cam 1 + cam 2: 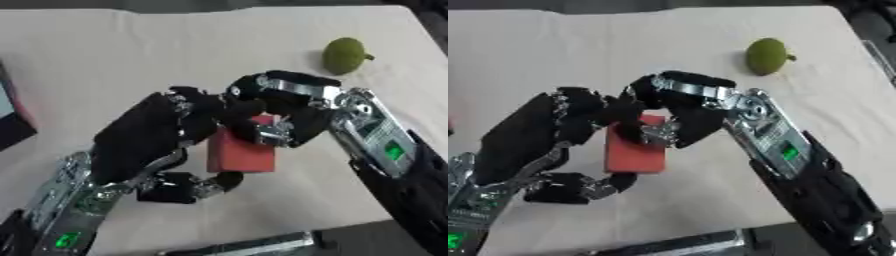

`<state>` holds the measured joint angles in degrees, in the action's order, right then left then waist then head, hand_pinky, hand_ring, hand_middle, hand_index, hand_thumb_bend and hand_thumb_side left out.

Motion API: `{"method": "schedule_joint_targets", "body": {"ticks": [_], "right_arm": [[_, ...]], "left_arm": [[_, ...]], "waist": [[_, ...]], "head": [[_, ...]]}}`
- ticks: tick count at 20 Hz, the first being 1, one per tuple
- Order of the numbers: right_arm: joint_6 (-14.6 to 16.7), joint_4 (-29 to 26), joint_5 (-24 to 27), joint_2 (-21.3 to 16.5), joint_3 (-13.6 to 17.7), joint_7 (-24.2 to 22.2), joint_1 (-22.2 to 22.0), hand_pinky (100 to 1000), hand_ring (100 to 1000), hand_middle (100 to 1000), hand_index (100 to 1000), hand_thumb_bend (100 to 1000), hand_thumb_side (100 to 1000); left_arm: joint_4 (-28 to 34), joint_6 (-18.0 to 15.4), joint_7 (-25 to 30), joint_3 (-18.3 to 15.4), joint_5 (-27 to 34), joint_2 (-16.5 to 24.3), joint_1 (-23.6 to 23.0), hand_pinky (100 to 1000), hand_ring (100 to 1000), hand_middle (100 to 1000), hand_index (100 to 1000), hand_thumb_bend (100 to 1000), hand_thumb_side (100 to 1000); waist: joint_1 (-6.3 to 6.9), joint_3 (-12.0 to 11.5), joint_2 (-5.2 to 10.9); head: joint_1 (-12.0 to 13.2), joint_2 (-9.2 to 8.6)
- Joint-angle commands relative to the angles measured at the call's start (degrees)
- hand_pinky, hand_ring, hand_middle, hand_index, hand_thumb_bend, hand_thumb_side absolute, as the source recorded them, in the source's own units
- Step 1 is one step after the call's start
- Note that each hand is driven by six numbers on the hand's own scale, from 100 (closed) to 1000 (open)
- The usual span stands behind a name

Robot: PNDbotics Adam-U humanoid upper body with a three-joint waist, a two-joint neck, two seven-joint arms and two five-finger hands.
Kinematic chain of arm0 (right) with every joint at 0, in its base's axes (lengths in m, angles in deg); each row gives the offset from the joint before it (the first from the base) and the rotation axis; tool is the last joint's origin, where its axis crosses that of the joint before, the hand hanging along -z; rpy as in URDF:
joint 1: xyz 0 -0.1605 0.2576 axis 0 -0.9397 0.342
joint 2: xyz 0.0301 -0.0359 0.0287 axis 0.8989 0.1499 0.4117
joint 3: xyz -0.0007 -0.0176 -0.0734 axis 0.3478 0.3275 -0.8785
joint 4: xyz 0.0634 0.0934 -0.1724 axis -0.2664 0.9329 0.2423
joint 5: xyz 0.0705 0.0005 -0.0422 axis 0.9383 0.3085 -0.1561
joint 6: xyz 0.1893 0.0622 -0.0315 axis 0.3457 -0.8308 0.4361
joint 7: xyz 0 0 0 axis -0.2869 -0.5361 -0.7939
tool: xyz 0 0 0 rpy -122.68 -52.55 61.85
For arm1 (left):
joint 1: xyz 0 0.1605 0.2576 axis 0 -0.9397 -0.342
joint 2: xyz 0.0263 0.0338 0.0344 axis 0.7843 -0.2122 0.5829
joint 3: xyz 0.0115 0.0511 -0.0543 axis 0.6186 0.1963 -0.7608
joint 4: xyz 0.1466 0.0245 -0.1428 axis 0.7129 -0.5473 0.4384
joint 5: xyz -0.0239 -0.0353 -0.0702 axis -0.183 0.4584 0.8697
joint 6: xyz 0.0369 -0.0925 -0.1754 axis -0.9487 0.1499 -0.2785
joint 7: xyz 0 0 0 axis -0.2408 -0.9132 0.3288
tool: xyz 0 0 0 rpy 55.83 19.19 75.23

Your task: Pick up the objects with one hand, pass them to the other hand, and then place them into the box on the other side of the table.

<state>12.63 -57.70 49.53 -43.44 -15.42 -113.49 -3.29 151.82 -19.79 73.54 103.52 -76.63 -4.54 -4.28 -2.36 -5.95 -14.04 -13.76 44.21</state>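
Mid-handover above the desk (105, 60): right hand (284, 107) and left hand (153, 137) both have fingers curled round the red block (241, 152). Risk: if one lets go too early, block drops. Green fruit (343, 55) waits nearby.

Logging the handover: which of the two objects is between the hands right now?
The red block, held between the left hand and right hand. The green fruit lies apart on the table, untouched.

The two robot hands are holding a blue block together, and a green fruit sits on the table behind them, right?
Not quite: the block is red, not blue, as the left eye view shows. The rest is right: the left hand and the right hand both hold it, and the green fruit sits on the table behind them.
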Motion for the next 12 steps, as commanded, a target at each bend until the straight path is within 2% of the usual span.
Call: {"method": "schedule_joint_targets", "body": {"ticks": [1,4,8,12], "right_arm": [[0.06,-1.26,1.05,-0.46,0.07,-0.07,0.75,848,471,401,528,100,518],[0.26,-1.26,1.36,-0.47,0.09,-0.21,0.71,849,471,404,530,100,528],[0.66,-1.26,2.28,-0.43,0.24,-0.44,0.68,852,477,419,549,100,585],[1.04,-1.26,2.95,-0.49,0.31,-0.91,0.70,851,474,413,543,100,572]], "left_arm": [[-0.17,1.19,-1.59,0.17,-0.47,-0.20,0.39,452,145,495,939,118,100],[-0.38,1.98,-3.10,0.05,-0.09,-0.25,0.40,439,129,460,924,100,100],[-0.83,2.44,-4.20,-0.15,-0.05,-0.33,0.37,442,127,452,920,100,100],[-1.22,2.53,-4.85,-0.25,0.10,-0.51,0.40,448,134,461,922,100,100]], "waist": [[0.03,0.04,0.75],[0.00,-0.01,0.78],[-0.02,0.00,0.82],[0.00,0.04,0.80]], "head": [[-0.20,-0.09],[-0.22,-0.09],[-0.24,-0.09],[-0.26,-0.09]]}}
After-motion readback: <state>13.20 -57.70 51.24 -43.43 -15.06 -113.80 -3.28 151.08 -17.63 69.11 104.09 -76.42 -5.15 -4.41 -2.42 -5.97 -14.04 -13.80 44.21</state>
